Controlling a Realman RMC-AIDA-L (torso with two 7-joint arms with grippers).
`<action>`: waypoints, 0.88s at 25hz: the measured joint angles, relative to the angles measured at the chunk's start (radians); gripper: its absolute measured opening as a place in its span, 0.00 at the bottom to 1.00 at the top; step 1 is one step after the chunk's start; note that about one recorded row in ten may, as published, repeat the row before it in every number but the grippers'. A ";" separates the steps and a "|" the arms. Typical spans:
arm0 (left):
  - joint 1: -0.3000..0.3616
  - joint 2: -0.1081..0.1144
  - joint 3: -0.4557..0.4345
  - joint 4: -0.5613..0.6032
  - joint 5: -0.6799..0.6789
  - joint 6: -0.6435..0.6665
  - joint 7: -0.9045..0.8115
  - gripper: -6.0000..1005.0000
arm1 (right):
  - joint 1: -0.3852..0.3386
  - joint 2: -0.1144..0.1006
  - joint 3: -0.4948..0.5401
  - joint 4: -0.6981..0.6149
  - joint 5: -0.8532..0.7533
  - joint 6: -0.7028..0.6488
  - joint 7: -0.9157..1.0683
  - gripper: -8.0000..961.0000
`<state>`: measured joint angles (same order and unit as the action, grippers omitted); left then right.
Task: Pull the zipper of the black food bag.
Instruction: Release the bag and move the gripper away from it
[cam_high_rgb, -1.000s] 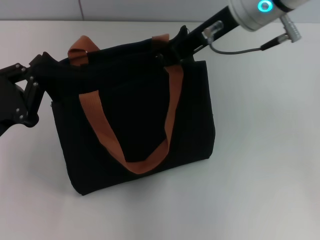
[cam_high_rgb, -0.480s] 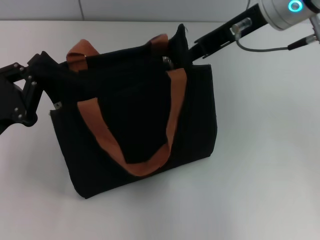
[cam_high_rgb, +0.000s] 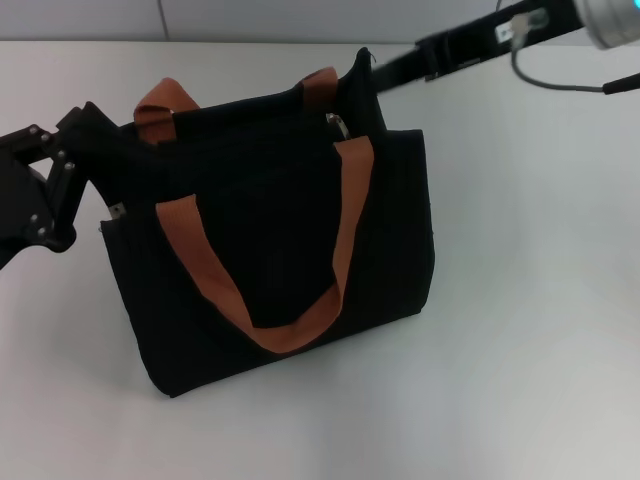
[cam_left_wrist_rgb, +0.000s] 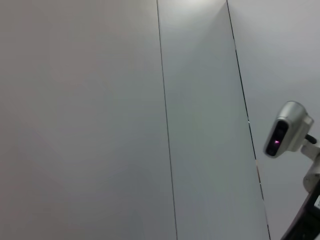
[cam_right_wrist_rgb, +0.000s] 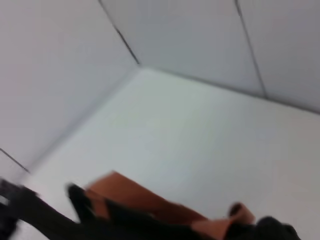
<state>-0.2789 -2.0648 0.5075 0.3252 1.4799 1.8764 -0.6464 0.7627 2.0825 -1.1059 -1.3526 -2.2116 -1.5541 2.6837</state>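
A: A plain white surface (cam_high_rgb: 520, 330) is seen, w/ grey wall panels behind. The black food bag (cam_high_rgb: 270, 250) is stood upright on it, centre-left in the head view, one orange-brown handle (cam_high_rgb: 270, 290) draped down its front, the other (cam_high_rgb: 160, 98) raised at the back edge.

B: Zipper?

A: A small silver tab (cam_high_rgb: 336, 124) is seen at the bag's upper edge, near the right corner, just beside the front handle's top end.

B: Right claw?

A: The right claw (cam_high_rgb: 365, 78) is placed at the bag's peaked top right corner, arm stretched away to the upper right. Fingers are lost against black fabric; they're nearly shut, but whether anything's held can't be told.

B: Left?

A: The left claw (cam_high_rgb: 105, 150) is pressed against the bag's upper left corner. Grip can't be told either.
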 joint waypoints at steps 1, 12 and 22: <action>0.000 0.000 0.000 0.000 0.000 -0.001 0.000 0.02 | -0.033 0.000 0.051 0.024 0.088 0.002 -0.069 0.04; -0.002 0.001 0.000 -0.018 0.003 -0.037 -0.048 0.04 | -0.141 -0.042 0.240 0.362 0.533 -0.141 -0.548 0.44; -0.005 0.091 0.016 0.068 0.133 -0.048 -0.354 0.26 | -0.173 -0.081 0.306 0.699 0.582 -0.285 -1.100 0.66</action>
<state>-0.2834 -1.9738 0.5239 0.3934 1.6128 1.8285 -1.0003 0.5893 2.0012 -0.8002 -0.6532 -1.6295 -1.8387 1.5835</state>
